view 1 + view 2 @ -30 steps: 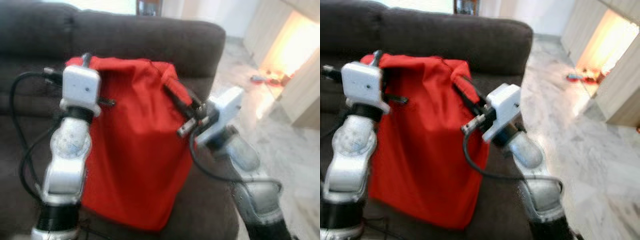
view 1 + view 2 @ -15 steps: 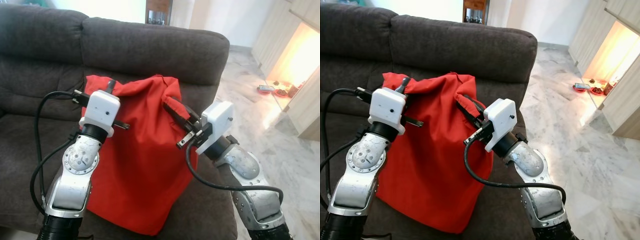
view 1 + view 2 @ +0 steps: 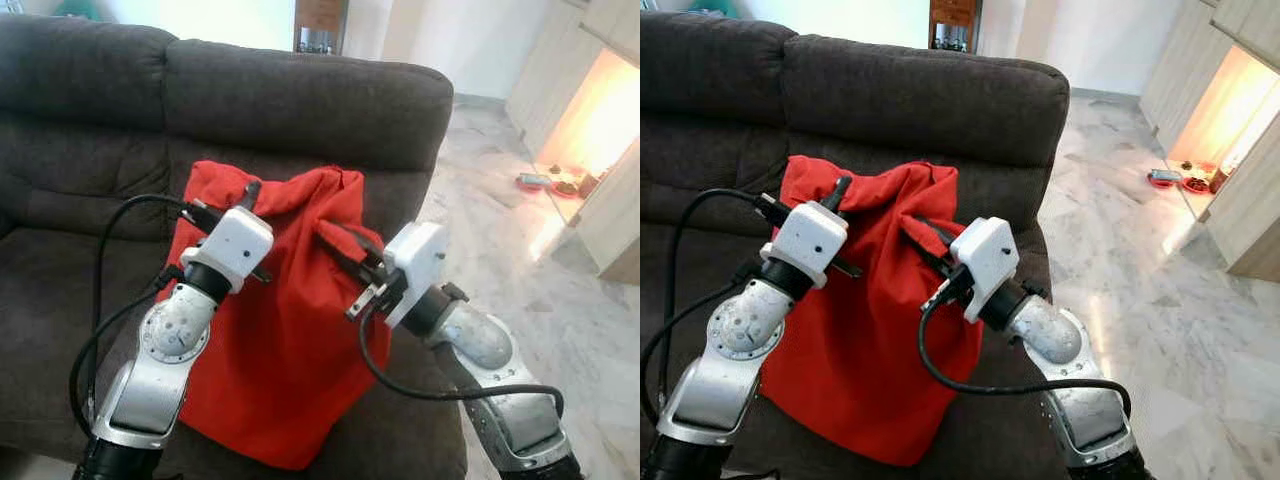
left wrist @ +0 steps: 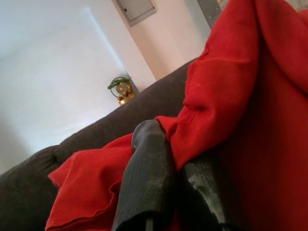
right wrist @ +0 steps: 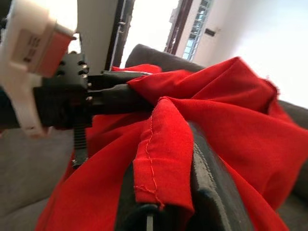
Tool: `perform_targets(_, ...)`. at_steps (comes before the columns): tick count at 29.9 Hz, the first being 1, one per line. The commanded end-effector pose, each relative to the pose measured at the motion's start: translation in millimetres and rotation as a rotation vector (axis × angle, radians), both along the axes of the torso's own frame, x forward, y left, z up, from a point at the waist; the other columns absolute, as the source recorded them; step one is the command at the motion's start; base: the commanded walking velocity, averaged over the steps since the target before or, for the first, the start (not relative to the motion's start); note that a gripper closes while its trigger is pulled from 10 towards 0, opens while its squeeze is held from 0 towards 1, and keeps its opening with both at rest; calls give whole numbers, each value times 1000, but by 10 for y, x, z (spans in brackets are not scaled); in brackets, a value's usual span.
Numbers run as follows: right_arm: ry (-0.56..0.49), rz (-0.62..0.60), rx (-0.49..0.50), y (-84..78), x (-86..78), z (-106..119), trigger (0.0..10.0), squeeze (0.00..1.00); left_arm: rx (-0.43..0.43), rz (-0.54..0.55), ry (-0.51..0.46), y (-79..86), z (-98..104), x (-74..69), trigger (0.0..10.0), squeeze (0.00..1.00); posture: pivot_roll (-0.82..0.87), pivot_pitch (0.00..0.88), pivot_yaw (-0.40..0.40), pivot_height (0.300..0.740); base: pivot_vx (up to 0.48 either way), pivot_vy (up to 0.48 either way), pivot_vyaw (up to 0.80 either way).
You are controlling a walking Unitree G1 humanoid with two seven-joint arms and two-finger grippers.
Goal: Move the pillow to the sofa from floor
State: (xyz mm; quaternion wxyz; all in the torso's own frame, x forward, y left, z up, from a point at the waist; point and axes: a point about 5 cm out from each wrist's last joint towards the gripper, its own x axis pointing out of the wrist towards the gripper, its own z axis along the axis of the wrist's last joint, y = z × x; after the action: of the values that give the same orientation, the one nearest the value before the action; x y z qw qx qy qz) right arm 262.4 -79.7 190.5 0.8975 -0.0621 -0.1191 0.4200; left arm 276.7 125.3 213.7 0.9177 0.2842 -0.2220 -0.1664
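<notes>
The red pillow (image 3: pixel 280 330) hangs between both arms over the seat of the dark sofa (image 3: pixel 300 95), its top edge level with the lower part of the backrest and its bottom corner appearing to reach the front of the seat cushion; actual contact there cannot be confirmed.

The left gripper (image 3: pixel 225 205) is clamped on the pillow's upper left corner. In the left wrist view a fold of red fabric is pinched between the two black fingers (image 4: pixel 144 178). The right gripper (image 3: pixel 340 245) is clamped on the upper right edge. In the right wrist view a hemmed flap of cloth is folded over and caught between its fingers (image 5: pixel 207 187).

The pillow's long axis runs top to bottom, hanging below both sets of fingers. The cloth bunches and sags between the two grips. Both arms hold at about equal height, and neither is clearly nearer the backrest.

Judgement: the carry is nearly complete, as the pillow is already over the sofa. The remaining move turns on lowering the pillow away from the fingers, down and toward the backrest, before release. Released from here, it would likely slump forward toward the seat's front edge.

No containers are present.
</notes>
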Motion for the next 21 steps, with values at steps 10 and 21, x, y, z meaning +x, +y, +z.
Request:
perform_targets(10,-75,-38,28,55,50,162,10000,0,-68,137,-38,141,71,38,10000,0,156,16,-115,740,0,0,0)
perform_targets(21,-89,-234,57,-50,242,215,10000,0,-208,307,-70,414,128,33,10000,0,161,18,-130,740,0,0,0)
